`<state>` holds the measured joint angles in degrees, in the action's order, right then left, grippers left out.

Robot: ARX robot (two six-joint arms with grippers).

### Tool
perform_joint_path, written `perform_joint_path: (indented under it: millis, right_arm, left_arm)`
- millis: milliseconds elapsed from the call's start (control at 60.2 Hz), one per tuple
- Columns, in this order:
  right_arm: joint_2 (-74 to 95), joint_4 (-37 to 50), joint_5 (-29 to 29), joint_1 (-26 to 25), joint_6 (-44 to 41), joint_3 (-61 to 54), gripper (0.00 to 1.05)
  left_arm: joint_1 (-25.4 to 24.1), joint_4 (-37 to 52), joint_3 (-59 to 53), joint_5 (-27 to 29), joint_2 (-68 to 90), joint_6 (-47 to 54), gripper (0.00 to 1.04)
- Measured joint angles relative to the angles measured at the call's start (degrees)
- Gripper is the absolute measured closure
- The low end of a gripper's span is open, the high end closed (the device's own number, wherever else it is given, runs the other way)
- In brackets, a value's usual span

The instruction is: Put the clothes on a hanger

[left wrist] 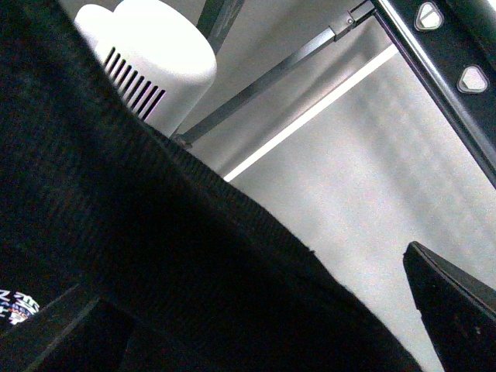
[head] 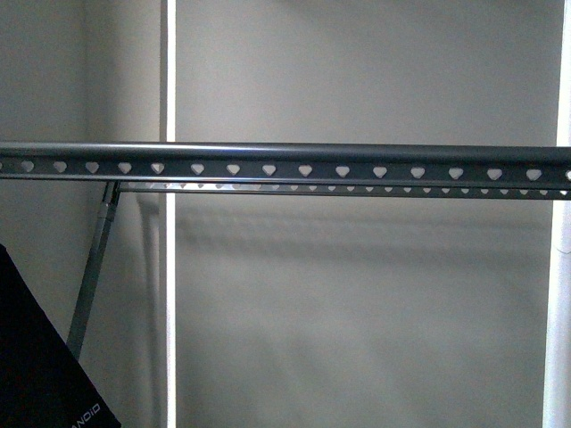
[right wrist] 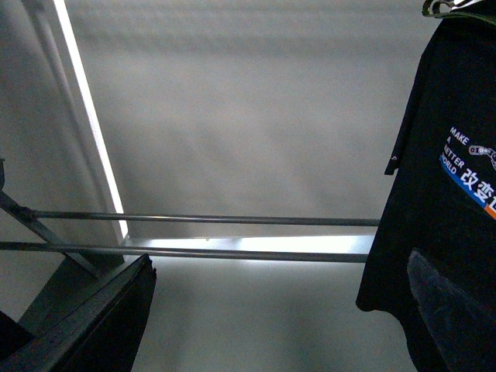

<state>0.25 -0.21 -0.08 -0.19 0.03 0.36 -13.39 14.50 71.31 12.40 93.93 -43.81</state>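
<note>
Below the hanger, black shirt low left, left jaws unclear, right jaws spread.

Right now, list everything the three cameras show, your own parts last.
hanger: one, dark grey, heart-holed rail across front view.
rack leg: one, grey, slanting under rail's left part.
lower bars: two, grey, horizontal, right wrist view.
shirt: one, black, lettered, hanging; low left in front view.
vented housing: one, white, behind shirt, left wrist view.
light strips: two, white, vertical on wall.
left gripper: dark, shirt fabric across it, grip unclear.
right gripper: dark, open, empty.
</note>
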Motion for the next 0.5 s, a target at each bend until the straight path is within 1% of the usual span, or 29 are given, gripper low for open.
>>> perform_joint_path:
  millis: [83, 100, 116, 216, 249, 316, 349, 366, 432, 498]
  right_arm:
    - [0.00, 0.00, 0.00, 0.00, 0.00, 0.00, 0.07]
    - [0.00, 0.00, 0.00, 0.00, 0.00, 0.00, 0.07]
    - [0.00, 0.00, 0.00, 0.00, 0.00, 0.00, 0.07]
    - [0.00, 0.00, 0.00, 0.00, 0.00, 0.00, 0.07]
    - [0.00, 0.00, 0.00, 0.00, 0.00, 0.00, 0.07]
    - [0.00, 0.00, 0.00, 0.00, 0.00, 0.00, 0.07]
    - [0.00, 0.00, 0.00, 0.00, 0.00, 0.00, 0.07]
    - [0.00, 0.00, 0.00, 0.00, 0.00, 0.00, 0.07]
    - [0.00, 0.00, 0.00, 0.00, 0.00, 0.00, 0.07]
    - [0.00, 0.00, 0.00, 0.00, 0.00, 0.00, 0.07]
  left_arm:
    - [-0.07, -1.22, 0.00, -0.57, -0.42, -0.20, 0.07]
    - [-0.07, -1.97, 0.02, -0.57, -0.48, -0.39, 0.10]
    - [-0.11, -3.39, 0.15, -0.61, -0.48, -0.87, 0.15]
    - [-0.55, -8.39, 0.59, -0.98, -0.37, -3.23, 0.31]
    - [-0.68, -9.57, 0.81, -1.33, -0.24, -3.69, 0.35]
    - [-0.87, -12.63, 1.29, -2.03, 0.22, -5.84, 0.45]
    - [-1.01, -13.90, 1.29, -2.38, 0.55, -7.10, 0.51]
    - [-1.09, -14.40, 1.29, -2.49, 0.83, -7.78, 0.56]
    - [-1.53, -15.39, 1.25, -3.08, 1.25, -9.90, 0.68]
    - [-1.81, -15.93, 1.22, -3.54, 1.25, -11.17, 0.74]
